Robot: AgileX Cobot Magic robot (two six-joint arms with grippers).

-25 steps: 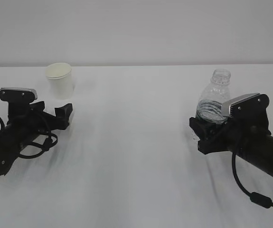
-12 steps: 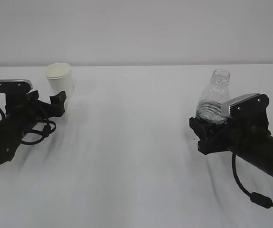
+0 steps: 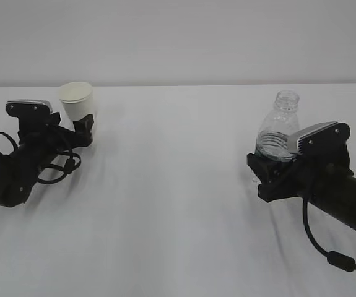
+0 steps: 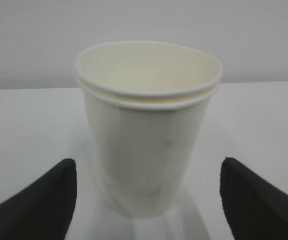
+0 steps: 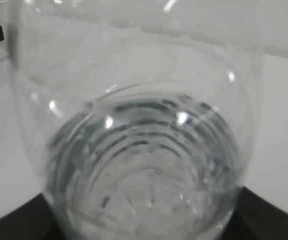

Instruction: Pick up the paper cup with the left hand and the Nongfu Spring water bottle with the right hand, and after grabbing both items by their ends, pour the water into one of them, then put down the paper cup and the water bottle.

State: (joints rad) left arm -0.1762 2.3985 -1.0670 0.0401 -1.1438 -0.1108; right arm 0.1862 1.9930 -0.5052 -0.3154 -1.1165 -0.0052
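You've got a white table [image 3: 178, 204] under everything. Your right arm [image 3: 335, 192] comes in low from the right edge, and its gripper [image 3: 270, 170] is clamped on the lower body of the water bottle [image 3: 278, 127]. The bottle stands upright and capless, neck clear above the jaws; in the right wrist view it fills the frame just ahead of the camera, with water [image 5: 149, 200] pooled low inside. Your left arm [image 3: 10, 173] lies low on the left side, its gripper [image 3: 72, 130] spread wide. The paper cup [image 3: 77, 101] stands upright on the table directly ahead of that hand, between the two fingers. In the left wrist view the cup [image 4: 146, 125] is centred and the fingertips [image 4: 43, 200] sit apart from its walls on both sides, not touching.
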